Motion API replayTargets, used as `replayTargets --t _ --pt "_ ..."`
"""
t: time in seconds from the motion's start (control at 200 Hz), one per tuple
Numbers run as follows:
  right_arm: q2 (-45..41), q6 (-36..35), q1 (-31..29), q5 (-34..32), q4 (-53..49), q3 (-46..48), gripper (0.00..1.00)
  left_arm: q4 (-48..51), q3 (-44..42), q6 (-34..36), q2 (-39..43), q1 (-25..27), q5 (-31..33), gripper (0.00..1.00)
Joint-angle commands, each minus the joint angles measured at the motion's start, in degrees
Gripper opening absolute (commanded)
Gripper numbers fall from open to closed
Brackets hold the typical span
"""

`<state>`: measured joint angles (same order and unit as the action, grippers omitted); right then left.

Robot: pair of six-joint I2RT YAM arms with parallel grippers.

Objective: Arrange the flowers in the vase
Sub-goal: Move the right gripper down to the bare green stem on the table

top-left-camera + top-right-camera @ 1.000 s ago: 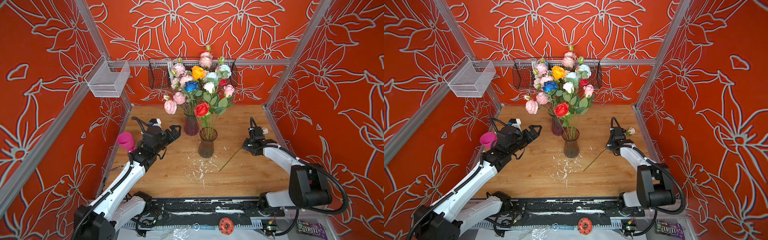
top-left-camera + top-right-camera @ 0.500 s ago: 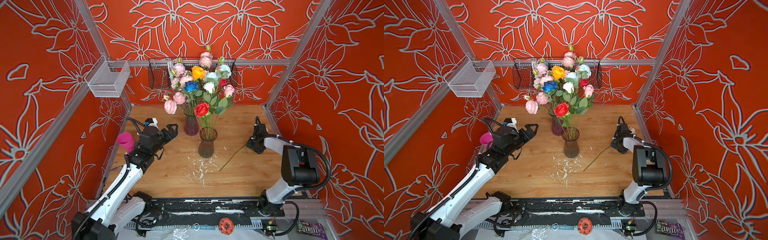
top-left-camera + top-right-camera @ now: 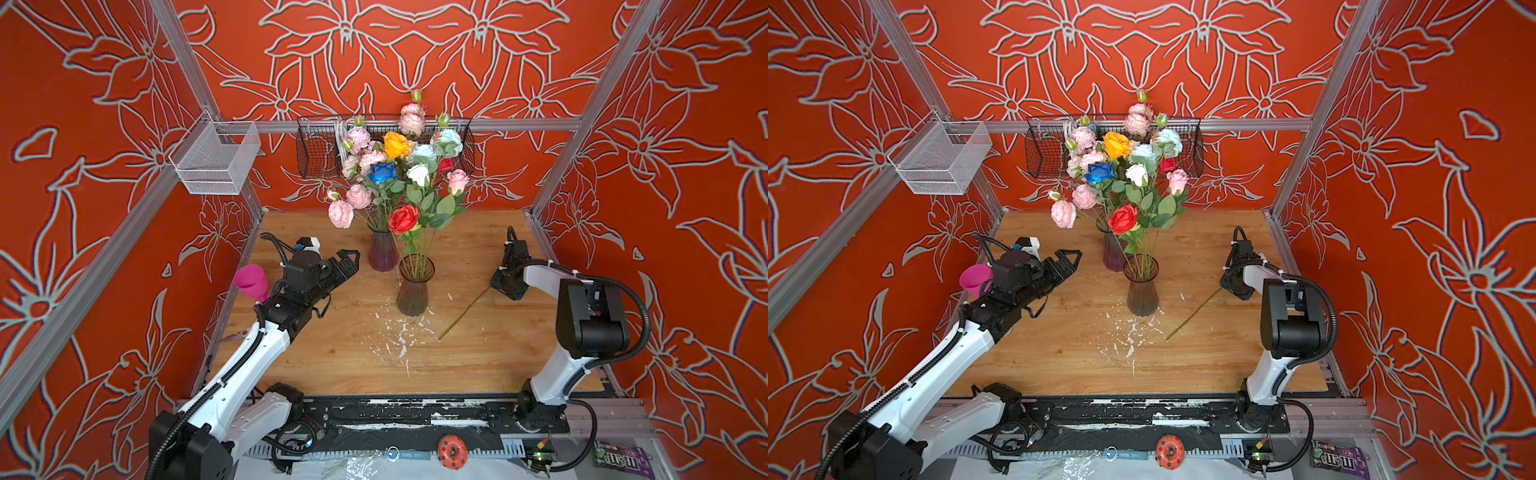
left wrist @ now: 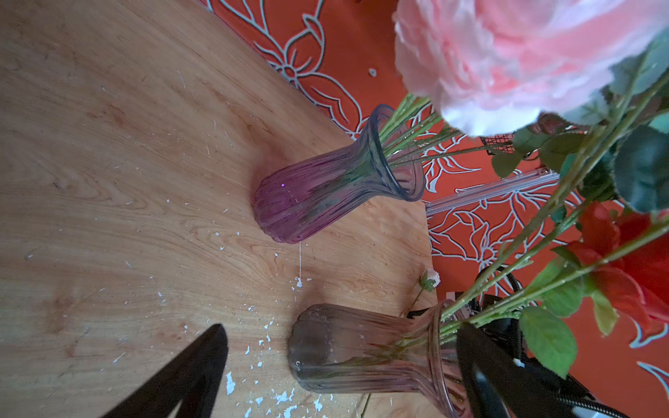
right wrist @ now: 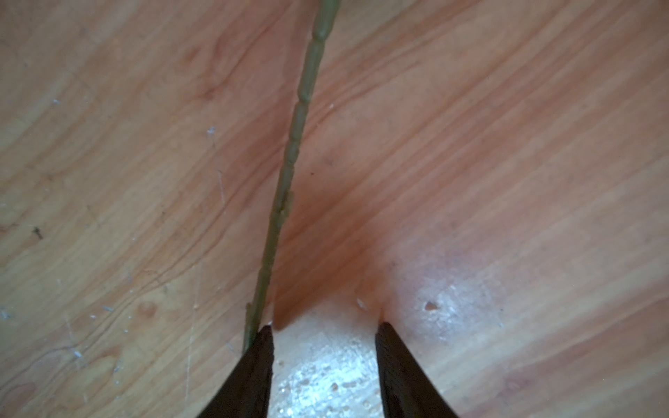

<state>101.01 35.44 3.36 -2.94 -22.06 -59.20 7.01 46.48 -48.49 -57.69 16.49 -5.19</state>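
**Right wrist view: loose stem at one fingertip, not gripped**

Toward the front of the tabletop (image 3: 332, 365) a loose flower stem (image 3: 463, 313) lies flat, slanting up to the right end effector (image 5: 324, 327). That end effector points down at the wood with its fingers parted. The stem meets one fingertip (image 5: 262, 343) and does not lie in the gap. Near the stem stands the smoky vase (image 3: 413, 291). Beyond it the left end effector (image 3: 352, 261) hovers spread wide and empty, just beside the purple vase (image 3: 382, 255). The flowers (image 3: 403, 219) stand upright in both vases. A wire basket (image 3: 316, 153) hangs on the back wall.
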Motion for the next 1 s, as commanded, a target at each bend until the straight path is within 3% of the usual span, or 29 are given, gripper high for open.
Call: replayTargets --t 0.0,0.235,0.51,0.786,0.991 --pt "-1.27 1.84 0.14 1.44 -1.82 1.1 0.46 -0.92 0.97 -0.38 0.66 -0.36 0.01 0.98" --pt "-8.32 0.87 0.12 1.55 -0.15 2.29 0.45 -1.12 1.07 -1.12 0.05 -0.33 -1.57 0.98" --pt "1.06 0.61 0.13 -0.76 -5.16 -6.94 0.46 -0.82 1.13 0.04 0.65 -0.32 -0.09 0.98" --pt "4.59 0.93 0.16 -3.3 -6.68 -9.42 0.44 -0.67 1.16 0.94 2.98 -0.49 1.21 0.98" --pt "7.43 1.04 0.85 -2.26 -7.45 -11.26 0.25 -0.1 1.17 2.13 3.45 -1.02 3.36 0.98"
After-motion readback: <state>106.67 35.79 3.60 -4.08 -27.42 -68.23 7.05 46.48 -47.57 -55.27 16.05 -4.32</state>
